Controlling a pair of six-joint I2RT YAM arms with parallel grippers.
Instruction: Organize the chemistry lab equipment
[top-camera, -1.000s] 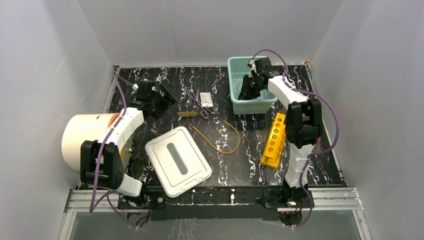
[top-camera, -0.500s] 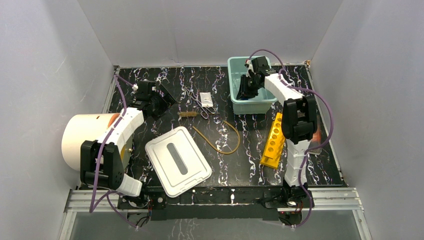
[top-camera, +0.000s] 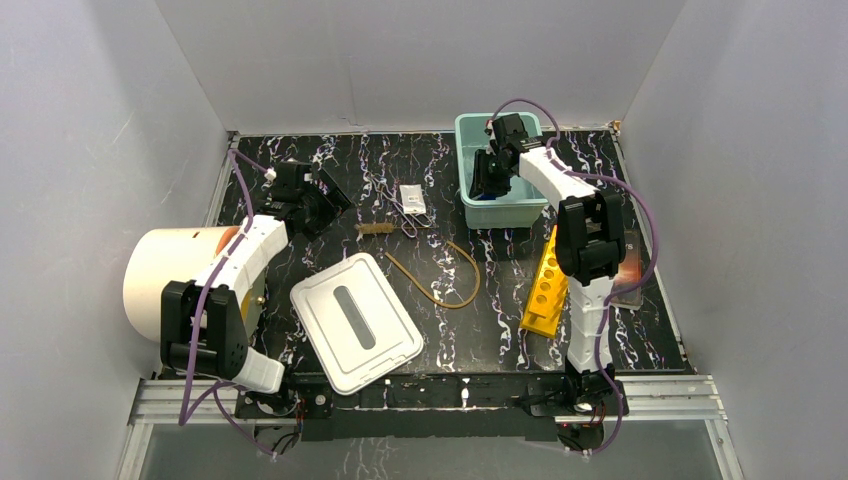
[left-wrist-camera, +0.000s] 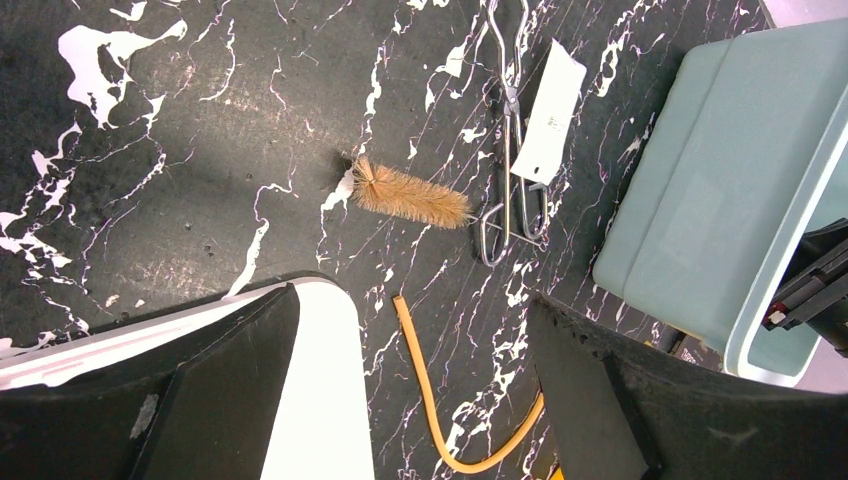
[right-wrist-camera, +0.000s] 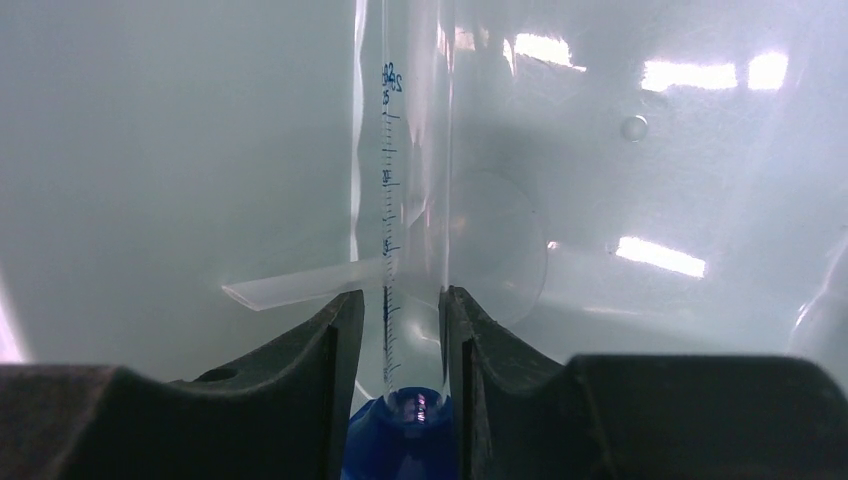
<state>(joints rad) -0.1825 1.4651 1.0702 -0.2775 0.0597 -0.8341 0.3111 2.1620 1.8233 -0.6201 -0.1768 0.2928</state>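
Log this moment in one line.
left gripper open, empty | right gripper jaws on graduated cylinder inside teal bin | brush, tongs on table

You are looking at a clear graduated cylinder (right-wrist-camera: 400, 180) with blue markings and a blue foot, resting inside the teal bin (top-camera: 505, 215) against a clear funnel (right-wrist-camera: 495, 250). Left of the bin, a white packet (left-wrist-camera: 548, 115) is lying across thin metal tongs (left-wrist-camera: 509, 100), a tan brush (left-wrist-camera: 410, 198) just beside them, and amber tubing (left-wrist-camera: 424, 385) is looping nearer.

Glossy clear cylinder (right-wrist-camera: 400, 150) — bristly tan brush (left-wrist-camera: 410, 198), shiny metal tongs (left-wrist-camera: 510, 97).
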